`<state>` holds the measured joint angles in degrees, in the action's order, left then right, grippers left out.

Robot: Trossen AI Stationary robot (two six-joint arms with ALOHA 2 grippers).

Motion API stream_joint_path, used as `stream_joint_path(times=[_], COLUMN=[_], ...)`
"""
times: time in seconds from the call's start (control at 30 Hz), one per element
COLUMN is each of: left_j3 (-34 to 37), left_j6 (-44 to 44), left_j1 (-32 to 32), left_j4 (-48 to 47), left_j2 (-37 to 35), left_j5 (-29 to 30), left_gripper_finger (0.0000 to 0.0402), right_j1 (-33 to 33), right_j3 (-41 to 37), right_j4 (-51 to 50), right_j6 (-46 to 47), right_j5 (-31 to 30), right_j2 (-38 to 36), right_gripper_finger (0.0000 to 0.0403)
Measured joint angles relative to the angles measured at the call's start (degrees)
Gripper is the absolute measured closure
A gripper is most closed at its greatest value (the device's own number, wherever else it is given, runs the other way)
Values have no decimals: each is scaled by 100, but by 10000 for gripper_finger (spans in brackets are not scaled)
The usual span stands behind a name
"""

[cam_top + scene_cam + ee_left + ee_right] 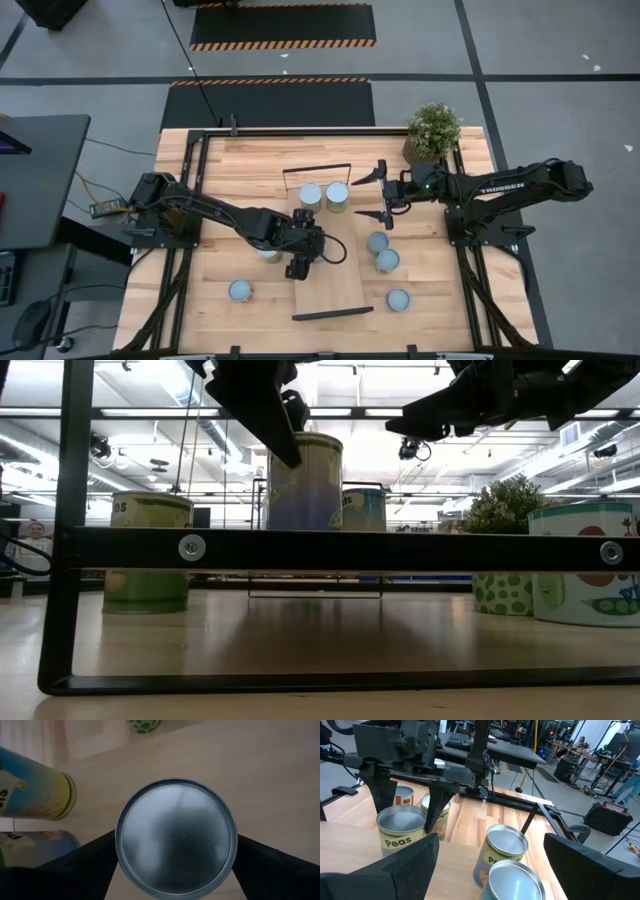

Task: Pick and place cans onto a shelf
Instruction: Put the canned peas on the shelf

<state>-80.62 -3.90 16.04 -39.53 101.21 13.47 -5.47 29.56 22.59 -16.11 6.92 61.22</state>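
The shelf (335,280) is a light-wood board with black end frames, lying lengthwise in the middle of the table. Two cans (311,195) (337,195) stand at its far end. My left gripper (304,252) is over the middle of the shelf, shut on a "Peas" can (175,837) that also shows in the right wrist view (402,827). My right gripper (381,196) is open and empty, just right of the two shelf cans. Three cans (387,260) stand on the table right of the shelf. Two more (240,290) (268,254) stand on its left. My left gripper pinches the can between its two fingers, on opposite sides of the wall just under the top rim (119,845). The fingers (381,795) come from above and point down. The can stays upright over the shelf board; the shelf's near frame bar (300,550) hides its base.
A potted plant (433,130) stands at the table's far right corner, behind my right arm. The near half of the shelf board is bare. A dark side table (40,170) stands off the table's left edge.
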Motion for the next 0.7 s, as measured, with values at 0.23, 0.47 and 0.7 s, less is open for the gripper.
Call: stream_joint_path(times=[0.23,0.47,0.7], left_j3=[0,0,0], left_j6=[193,202,218], left_j1=[35,34,99], left_j4=[-4,-12,-6], left_j2=[0,0,0], left_j5=[80,240,240], left_gripper_finger=[44,44,44], right_j1=[8,3,3], right_j3=[0,0,0], right_j4=[102,18,66], right_j6=[-146,-154,-181], right_j5=[-2,-2,-3], right_j2=[-1,-1,-1], right_gripper_finger=[35,35,35])
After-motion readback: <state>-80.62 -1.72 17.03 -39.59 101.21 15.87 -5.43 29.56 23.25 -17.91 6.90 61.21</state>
